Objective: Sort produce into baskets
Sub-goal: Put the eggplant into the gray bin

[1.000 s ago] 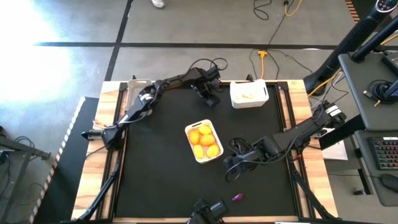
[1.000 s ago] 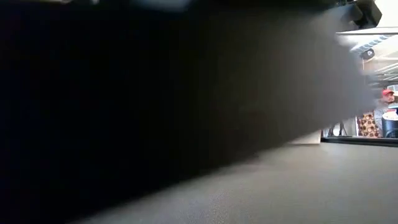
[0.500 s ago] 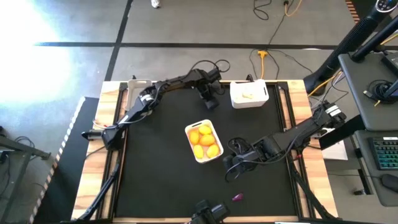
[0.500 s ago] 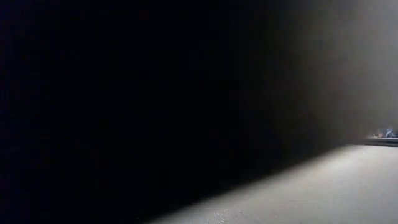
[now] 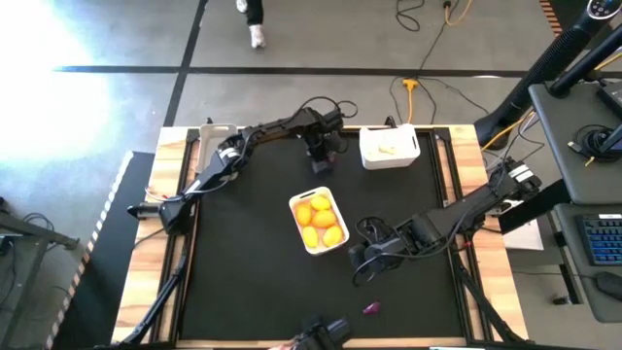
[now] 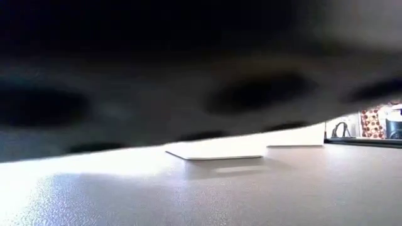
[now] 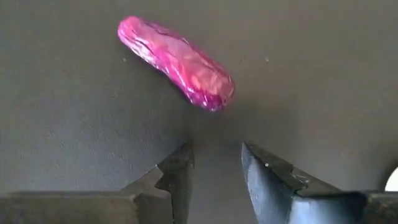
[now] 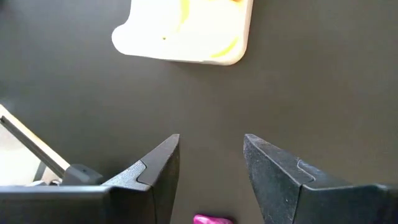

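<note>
Left wrist view shows our left end effector (image 7: 214, 168), fingers apart and empty, poised beside a purple vegetable (image 7: 176, 62) lying on the bench (image 7: 323, 74), seemingly lining up a pick.

One basket (image 5: 319, 222) with round fruits (image 5: 320, 219) stands mid-table, another basket (image 5: 390, 147) at the far edge, and a long vegetable (image 5: 370, 308) near the front.

Person's white shoe (image 5: 257, 37) on floor; yellow cable (image 5: 412, 89); keyboard (image 5: 604, 236).
</note>
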You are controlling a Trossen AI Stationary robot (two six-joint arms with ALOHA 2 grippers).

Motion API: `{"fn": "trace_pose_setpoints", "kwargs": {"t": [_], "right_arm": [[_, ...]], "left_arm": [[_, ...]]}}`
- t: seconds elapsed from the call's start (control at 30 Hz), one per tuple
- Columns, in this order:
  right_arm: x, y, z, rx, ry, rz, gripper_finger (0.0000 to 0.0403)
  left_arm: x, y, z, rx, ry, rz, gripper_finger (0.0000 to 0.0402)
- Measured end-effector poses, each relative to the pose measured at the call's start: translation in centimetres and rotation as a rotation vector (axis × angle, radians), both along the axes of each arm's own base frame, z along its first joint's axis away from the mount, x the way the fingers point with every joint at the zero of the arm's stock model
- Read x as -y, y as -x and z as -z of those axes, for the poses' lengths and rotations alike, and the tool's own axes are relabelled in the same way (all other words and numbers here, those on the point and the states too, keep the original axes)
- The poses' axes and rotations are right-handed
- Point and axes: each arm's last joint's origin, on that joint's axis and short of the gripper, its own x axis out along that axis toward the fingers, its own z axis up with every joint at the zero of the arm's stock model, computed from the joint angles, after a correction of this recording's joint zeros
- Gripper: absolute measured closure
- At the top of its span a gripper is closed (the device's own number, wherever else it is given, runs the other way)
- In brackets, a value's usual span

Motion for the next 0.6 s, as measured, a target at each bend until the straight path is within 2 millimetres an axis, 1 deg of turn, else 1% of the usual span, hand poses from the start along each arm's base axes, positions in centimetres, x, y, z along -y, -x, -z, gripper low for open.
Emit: {"fn": "trace_pose_setpoints", "kwargs": {"t": [0.13,0.23,0.3,0.37,0.4,0.47,0.5,0.6], "right_arm": [[0.0,0.0,0.0,-0.002,0.004,-0.006,0.0234],[0.0,0.0,0.0,-0.004,0.005,-0.007,0.0234],[0.0,0.0,0.0,-0.005,0.008,-0.012,0.0234],[0.0,0.1,0.0,-0.01,0.019,-0.026,0.0234],[0.1,0.1,0.0,-0.011,0.03,-0.035,0.0234],[0.1,0.1,0.0,-0.011,0.055,-0.054,0.0234],[0.2,0.1,0.0,-0.01,0.072,-0.06,0.0234],[0.2,0.1,0.0,-0.001,0.1,-0.055,0.0234]], "left_arm": [[0.0,0.4,-0.2,-0.029,0.014,-0.012,0.029],[0.0,1.1,-1.3,-0.053,0.022,-0.032,0.031],[-0.2,1.4,-2.9,-0.023,0.01,-0.065,0.0326],[-0.3,1.4,-4.7,0.055,0.013,-0.082,0.0344],[-0.3,1.2,-5.5,0.111,0.025,-0.084,0.0354],[-0.3,0.4,-6.5,0.217,0.036,-0.082,0.0377],[-0.2,0.0,-6.7,0.248,0.036,-0.092,0.0389],[-0.4,-0.6,-5.5,0.252,0.055,-0.149,0.0397]]}}
